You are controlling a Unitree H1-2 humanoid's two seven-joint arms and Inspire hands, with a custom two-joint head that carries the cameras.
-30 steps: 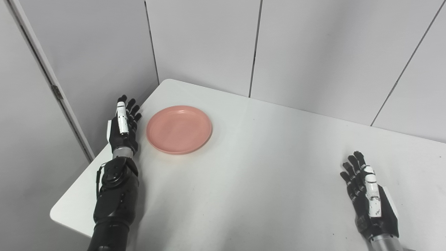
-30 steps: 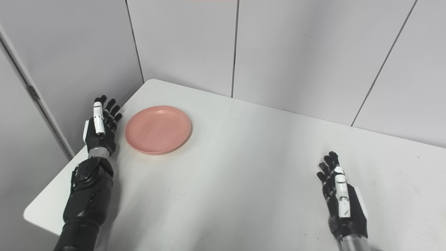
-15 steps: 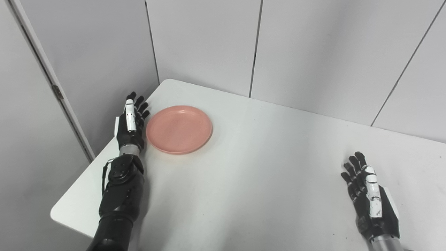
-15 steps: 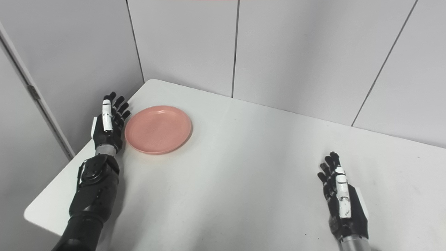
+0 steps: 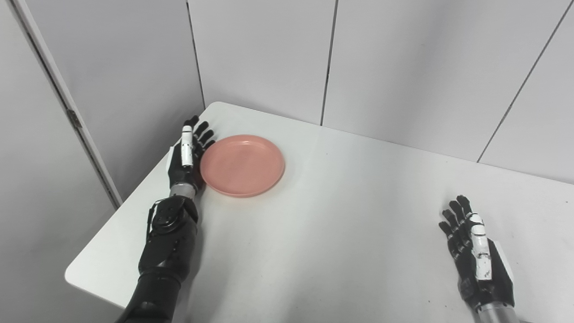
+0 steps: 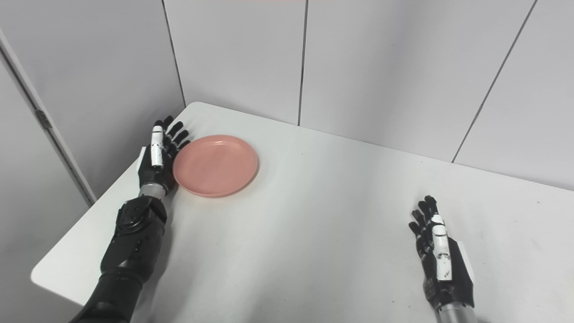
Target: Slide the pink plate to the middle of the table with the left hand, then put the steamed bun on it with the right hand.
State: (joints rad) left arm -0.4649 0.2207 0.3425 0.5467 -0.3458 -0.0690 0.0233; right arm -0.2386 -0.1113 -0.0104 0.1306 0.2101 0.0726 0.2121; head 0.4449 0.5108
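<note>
The left hand (image 5: pixel 186 154) stands edge-on, fingers extended and grasping nothing, its palm side against the left rim of the pink plate (image 5: pixel 242 165) at the far left of the white table (image 5: pixel 341 215). Far right, the right hand (image 5: pixel 476 260) rests open, fingers spread.

Looks like a lab or test booth, not a home. Plain white table (image 5: pixel 341 233) with rounded corners stands in a corner of bare grey partition panels (image 5: pixel 403 67) with dark vertical seams. Left of the table, a panel edge with a small hinge (image 5: pixel 73 118). No decor, flat even lighting, bare surfaces all round the table.
</note>
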